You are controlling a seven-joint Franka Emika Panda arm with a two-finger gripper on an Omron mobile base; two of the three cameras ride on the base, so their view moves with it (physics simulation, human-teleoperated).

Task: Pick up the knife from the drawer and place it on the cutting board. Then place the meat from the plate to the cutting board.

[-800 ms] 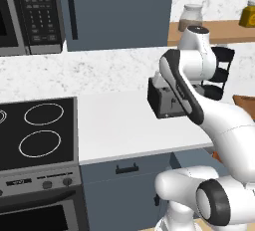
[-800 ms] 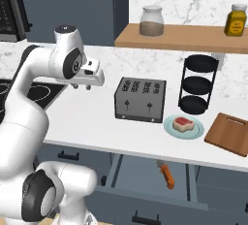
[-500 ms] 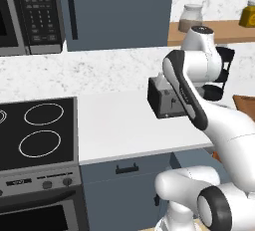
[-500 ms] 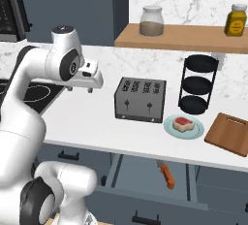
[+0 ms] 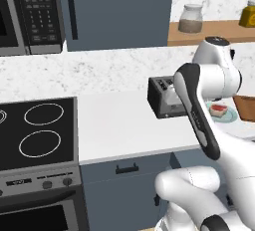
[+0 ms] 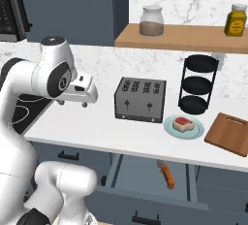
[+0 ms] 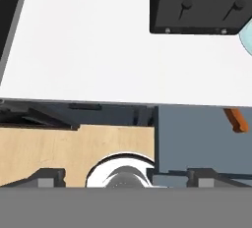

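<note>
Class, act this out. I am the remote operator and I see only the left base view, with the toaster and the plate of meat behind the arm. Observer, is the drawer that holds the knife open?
Observer: Yes. In the right base view the drawer is pulled out below the counter edge.
Operator: Where is the knife?
Observer: The knife lies inside the drawer, towards its right side, with its orange handle nearer the drawer front.
Operator: And the gripper?
Observer: The gripper hangs over the counter, left of the toaster in the right base view. Its jaws are open and hold nothing.
</note>
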